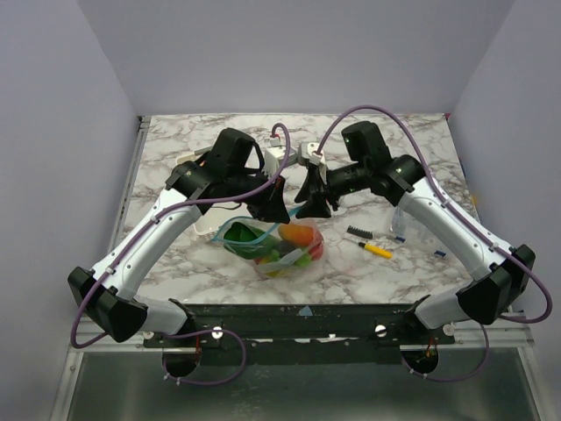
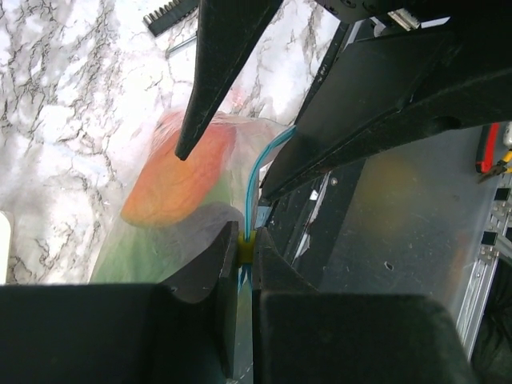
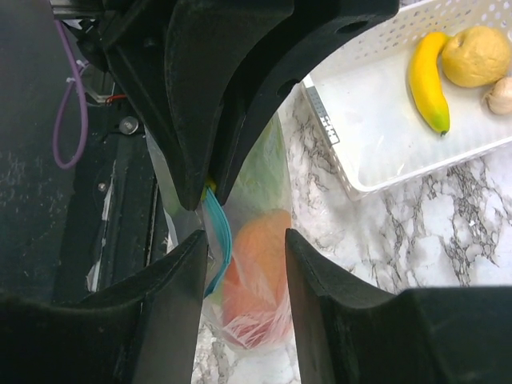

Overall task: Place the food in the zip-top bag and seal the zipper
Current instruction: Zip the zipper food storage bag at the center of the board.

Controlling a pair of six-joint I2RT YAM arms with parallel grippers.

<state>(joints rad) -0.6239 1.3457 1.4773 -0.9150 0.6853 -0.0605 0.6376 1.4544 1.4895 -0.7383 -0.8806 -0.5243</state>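
The zip-top bag [image 1: 285,250] lies near the table's front, holding food [image 1: 301,235]: orange, red and green pieces. My left gripper [image 1: 272,209] is shut on the teal zipper [image 2: 254,182] at its yellow slider, as the left wrist view [image 2: 246,238] shows. My right gripper [image 1: 312,207] is open right beside it, jaws astride the bag's upper part [image 3: 246,248]. The zipper [image 3: 218,234] runs by its left finger, and the orange food [image 3: 264,256] sits between the fingers. A banana [image 3: 424,76] and a yellow lemon-like piece [image 3: 476,54] lie in the basket.
The white slatted basket [image 3: 376,160] stands behind the bag, with a pale garlic-like piece [image 3: 501,94] in it. A yellow-and-black screwdriver [image 1: 378,251], a black comb-like piece [image 1: 358,232] and a small clear bag [image 1: 399,224] lie to the right.
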